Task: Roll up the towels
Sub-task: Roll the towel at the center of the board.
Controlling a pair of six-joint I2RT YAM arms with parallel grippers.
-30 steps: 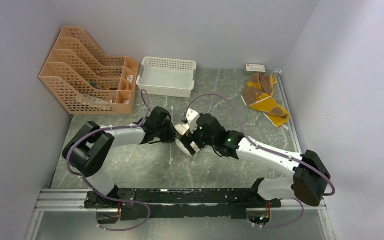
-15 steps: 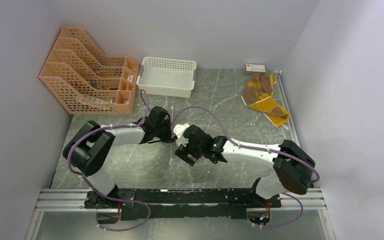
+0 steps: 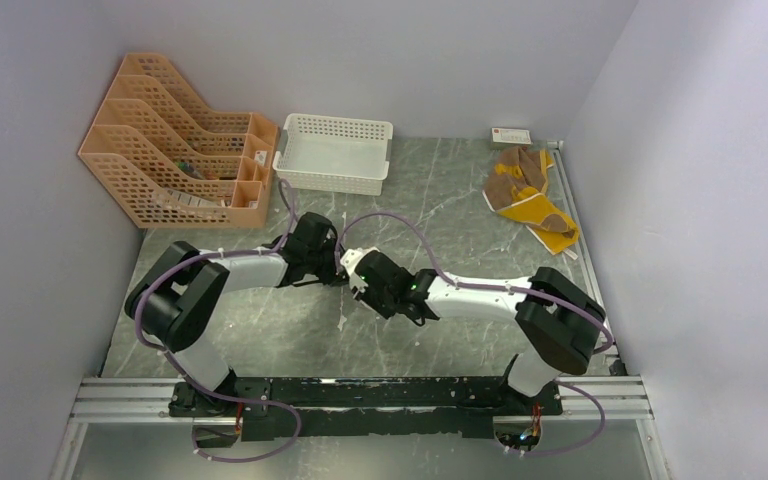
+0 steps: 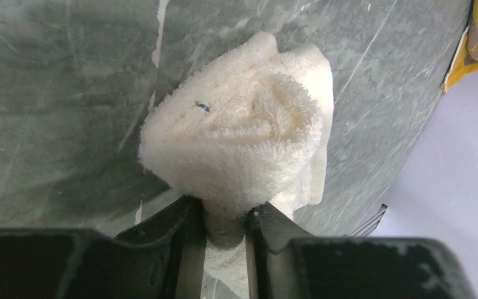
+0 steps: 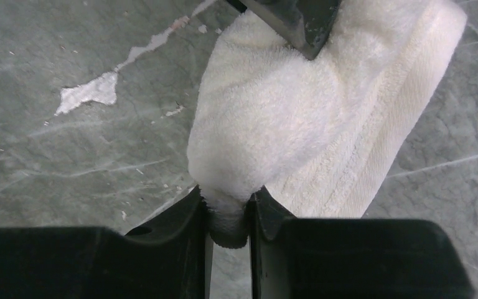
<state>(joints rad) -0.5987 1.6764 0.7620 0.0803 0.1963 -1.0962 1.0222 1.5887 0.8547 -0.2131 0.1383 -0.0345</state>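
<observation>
At the bottom of the top view you have the black rail (image 3: 380, 392) carrying both bases on the near edge of the grey marbled worktop (image 3: 290, 335). From there the left arm (image 3: 245, 270) reaches toward the right and the right arm (image 3: 480, 293) reaches toward the left, so their wrists meet near the middle of the frame.

Between them is the cream-white towel (image 4: 243, 143). In your left wrist view it is bunched into a loose, rosette-like roll filling the centre of the frame, and the left jaws are clenched on its lower end, with terry cloth squeezed between the two dark fingers (image 4: 190, 246). In your right wrist view the same towel shows as a soft wad with a ribbed hem running down its right side. The right jaws are pinched onto its near corner at the bottom centre, and a dark finger of the other arm presses into it at the top of the frame. Whether the towel rests on the worktop or hangs just above it, you cannot tell.

Farther back, the brown and mustard-yellow towel (image 3: 528, 195) lies crumpled at the upper right, well apart from both arms, with a small white box (image 3: 511, 135) just behind it. The white lattice basket (image 3: 332, 184) sits at the upper centre, and the orange file rack (image 3: 175, 140) beside it at the upper left
</observation>
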